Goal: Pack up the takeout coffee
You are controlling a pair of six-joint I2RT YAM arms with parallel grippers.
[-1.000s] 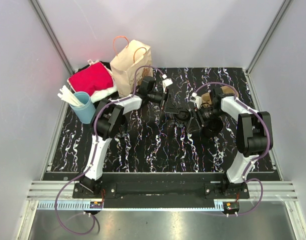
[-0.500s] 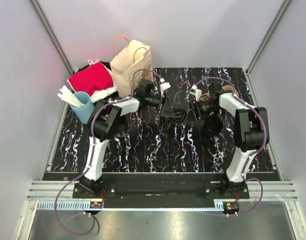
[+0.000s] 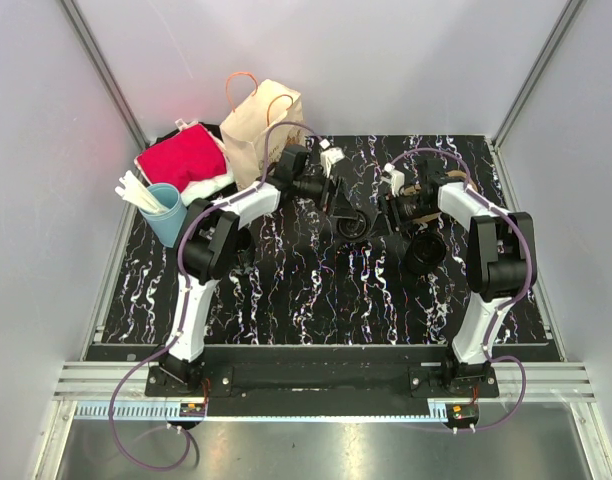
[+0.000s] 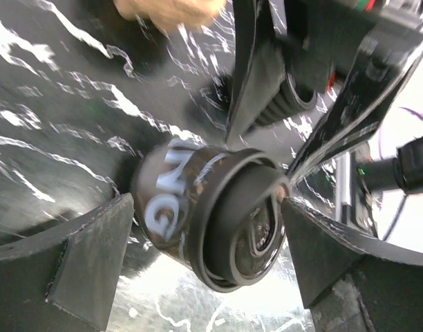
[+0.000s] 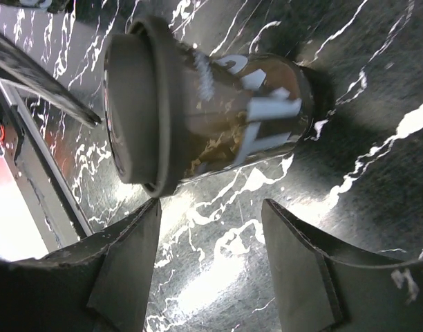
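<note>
The lidded coffee cup is clamped mid-worktop by the widely spread left gripper, while the right gripper, parted and empty, sits at its 3 o'clock, the paper bag at 10 o'clock

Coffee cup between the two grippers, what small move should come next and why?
Probably carry the coffee cup toward the paper bag with the left gripper. The lidded cup is held between its widely spread fingers. The right gripper is open, and the cup lies beyond its fingertips, so only the left gripper holds it for the paper bag.
</note>
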